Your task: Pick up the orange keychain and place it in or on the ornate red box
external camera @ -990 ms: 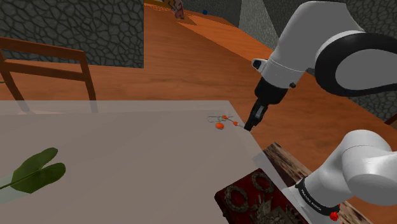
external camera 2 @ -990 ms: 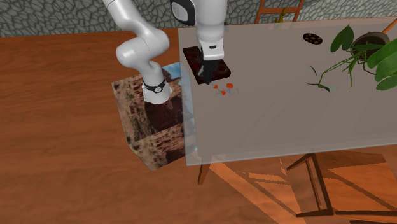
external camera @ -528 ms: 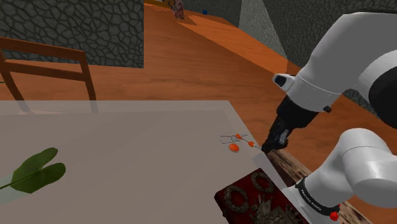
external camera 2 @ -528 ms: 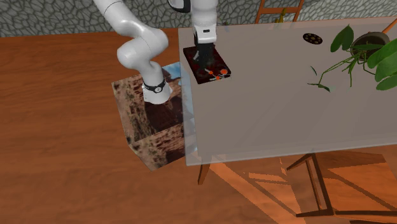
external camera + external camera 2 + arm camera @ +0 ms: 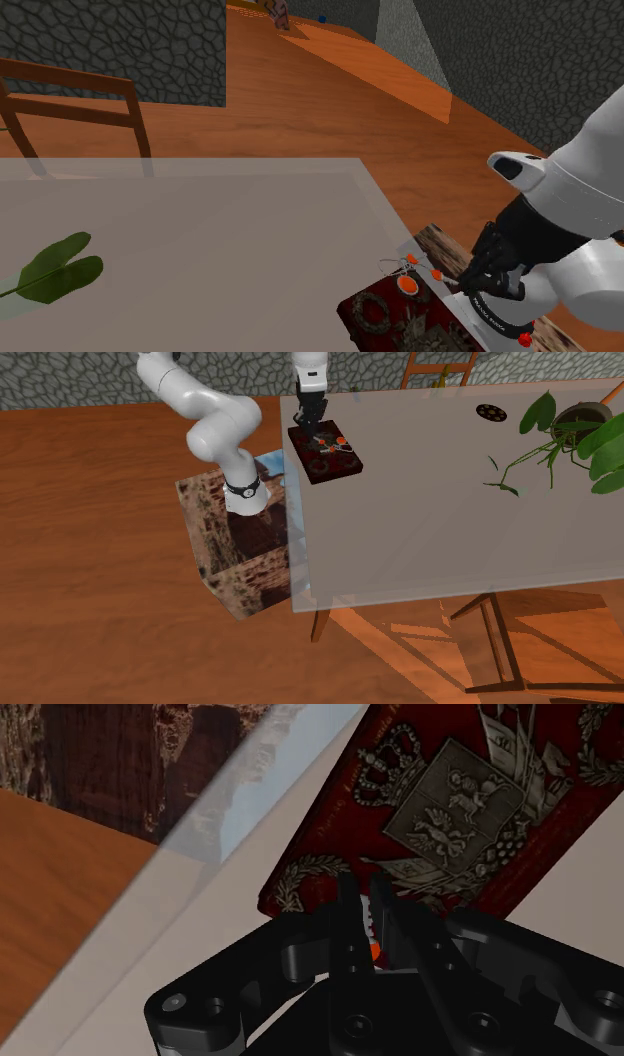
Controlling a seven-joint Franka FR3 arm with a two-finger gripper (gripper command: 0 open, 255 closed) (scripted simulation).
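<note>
In the shoulder view a green leaf lies at the left of the grey table, the ornate red box sits at the table's near right corner, the orange keychain hangs over the box's upper edge, and the gripper is just right of it. In the wrist view the two fingers stand almost together, pinching an orange bit of the keychain above the box's crested lid; whether its rings touch the lid cannot be told. In the second exterior view a potted plant stands well apart at the table's right end.
</note>
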